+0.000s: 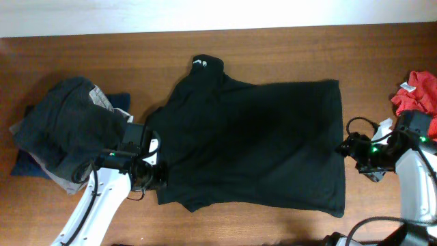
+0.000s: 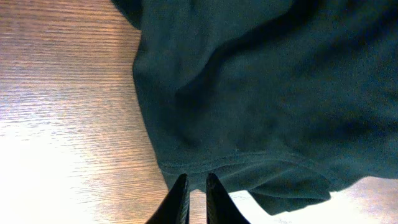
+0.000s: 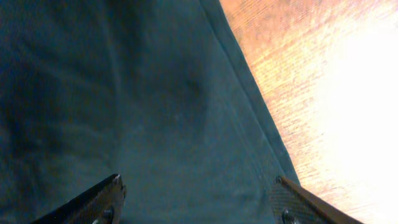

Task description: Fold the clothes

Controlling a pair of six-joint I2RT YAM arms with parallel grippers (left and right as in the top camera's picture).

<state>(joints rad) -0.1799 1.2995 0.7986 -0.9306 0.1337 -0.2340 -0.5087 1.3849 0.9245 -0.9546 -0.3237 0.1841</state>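
A black T-shirt (image 1: 252, 143) lies spread flat on the wooden table, collar toward the left. My left gripper (image 1: 156, 174) sits at the shirt's left lower edge. In the left wrist view its fingers (image 2: 196, 182) are nearly together, just short of the dark hem (image 2: 249, 155), with bare wood between them. My right gripper (image 1: 349, 147) is at the shirt's right edge. In the right wrist view its fingers (image 3: 196, 186) are wide apart over the dark cloth (image 3: 124, 93), with the hem running beside the right finger.
A pile of dark and grey clothes (image 1: 65, 130) lies at the left of the table. A red garment (image 1: 416, 92) lies at the right edge. Bare wood (image 1: 102, 55) shows along the far side.
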